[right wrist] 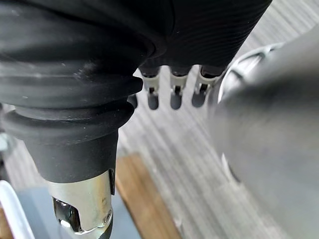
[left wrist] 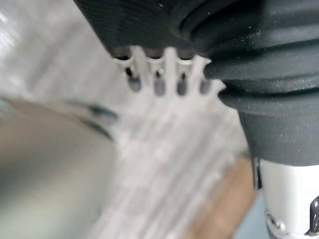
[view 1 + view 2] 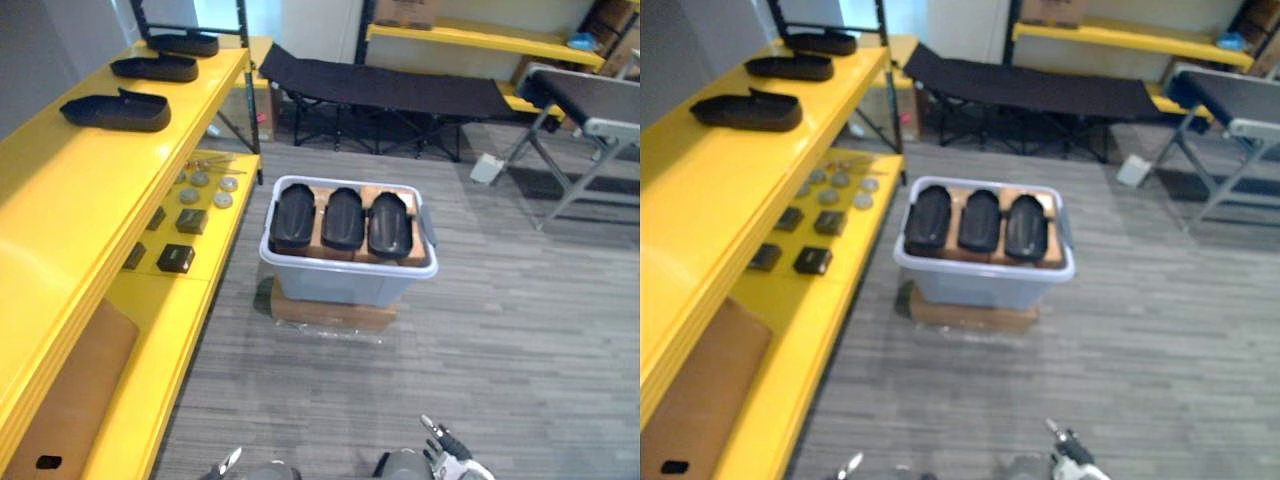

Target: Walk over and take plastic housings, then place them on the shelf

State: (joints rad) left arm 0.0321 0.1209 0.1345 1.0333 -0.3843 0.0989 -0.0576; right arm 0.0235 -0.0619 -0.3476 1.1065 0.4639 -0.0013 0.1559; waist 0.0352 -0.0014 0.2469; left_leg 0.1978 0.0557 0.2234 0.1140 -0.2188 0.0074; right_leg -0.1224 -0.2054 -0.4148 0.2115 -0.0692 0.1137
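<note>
Lower shelf (image 3: 178, 338): I cannot identify the small round grey pieces (image 3: 205, 186) or the dark square blocks (image 3: 177, 258); they are too small to tell. The brown board (image 3: 70, 385) there is cut off by the bottom edge.

Grey bin (image 3: 340, 282): I see only the upper faces of the three plastic housings (image 3: 343, 220); their undersides are hidden below the rim. The brown box (image 3: 330, 313) beneath is mostly covered by the bin.

Left wrist view: the floor (image 2: 164, 164) is blurred.
</note>
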